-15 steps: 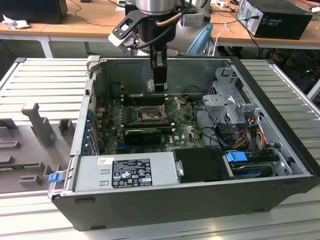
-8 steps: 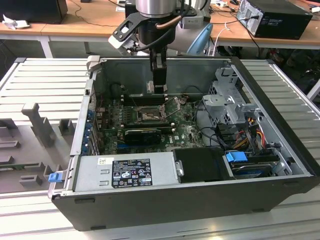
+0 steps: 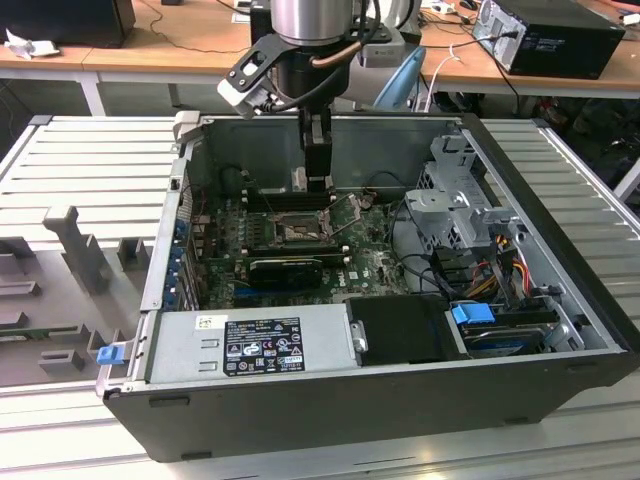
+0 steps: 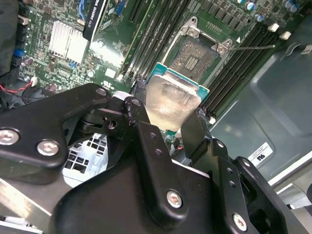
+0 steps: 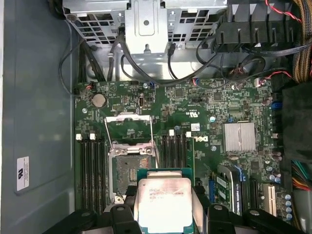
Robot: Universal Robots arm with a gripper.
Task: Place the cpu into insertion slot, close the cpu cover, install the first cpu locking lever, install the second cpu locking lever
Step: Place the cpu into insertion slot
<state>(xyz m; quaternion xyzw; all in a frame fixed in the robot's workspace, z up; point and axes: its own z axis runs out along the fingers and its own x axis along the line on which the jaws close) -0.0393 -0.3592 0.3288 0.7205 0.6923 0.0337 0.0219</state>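
Nearest in the exterior view, a grey metal power supply box (image 3: 250, 345) with a black-and-white label lies along the front wall of the open black desktop computer case (image 3: 400, 400). The case rests on a ribbed silvery aluminium bench (image 3: 90, 170). Beyond the box lies the green motherboard (image 3: 375, 262), and on it the insertion slot (image 3: 298, 232), a square black-rimmed socket with a dark centre, left uncovered. The cpu cover (image 5: 127, 127), a thin silvery metal frame with a large square window, is swung open off the slot. A thin wire lever (image 5: 154, 141) runs alongside the frame. Above the board, near the slot, hangs the black two-fingered gripper (image 3: 318, 172) of the silver-wristed arm. Its fingers are clamped on opposite edges of the cpu (image 5: 163, 204), a small flat square chip with a tan-grey metallic face and a green border. In both wrist views the cpu is held off the board, close to the slot but not in it. Farther back, a wooden bench (image 3: 150, 50) carries a black computer tower (image 3: 560, 35) lying on its side.
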